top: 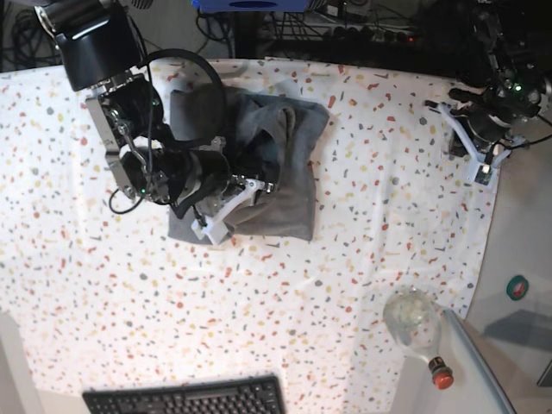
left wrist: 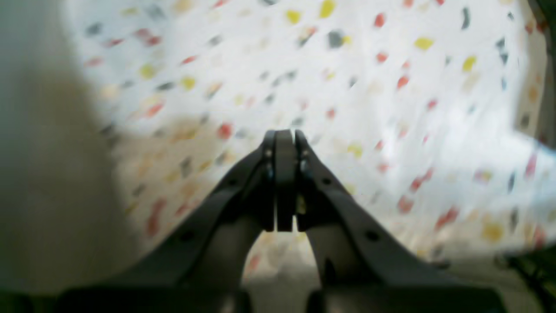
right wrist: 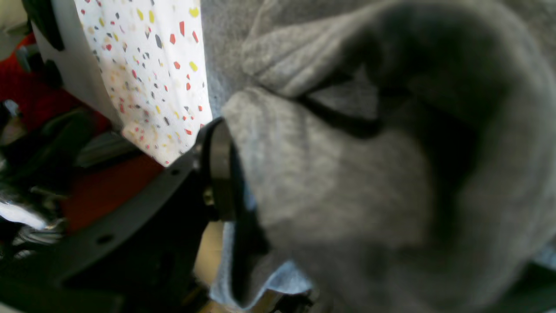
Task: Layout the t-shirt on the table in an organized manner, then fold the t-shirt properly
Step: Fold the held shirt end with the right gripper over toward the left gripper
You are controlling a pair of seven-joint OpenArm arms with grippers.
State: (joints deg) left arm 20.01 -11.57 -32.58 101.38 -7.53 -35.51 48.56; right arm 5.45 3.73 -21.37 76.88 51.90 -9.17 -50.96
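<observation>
The heather-grey t-shirt [top: 280, 164] lies bunched in a rough folded block on the speckled table [top: 362, 224], in the upper middle of the base view. My right gripper [top: 231, 205] is over the shirt's lower middle with its dark fingers spread apart and open. Grey cloth [right wrist: 347, 182] lies between them. In the right wrist view one dark finger [right wrist: 219, 165] shows against the cloth, and the other finger is hidden behind it. My left gripper [left wrist: 284, 134] hovers shut and empty over the table's far right edge [top: 483, 168], away from the shirt.
A glass bottle [top: 412, 321] with a red cap [top: 442, 377] lies at the lower right, partly on a plain grey surface [top: 517, 345]. A black keyboard [top: 185, 398] sits at the front edge. Cables and dark equipment [top: 362, 26] line the back.
</observation>
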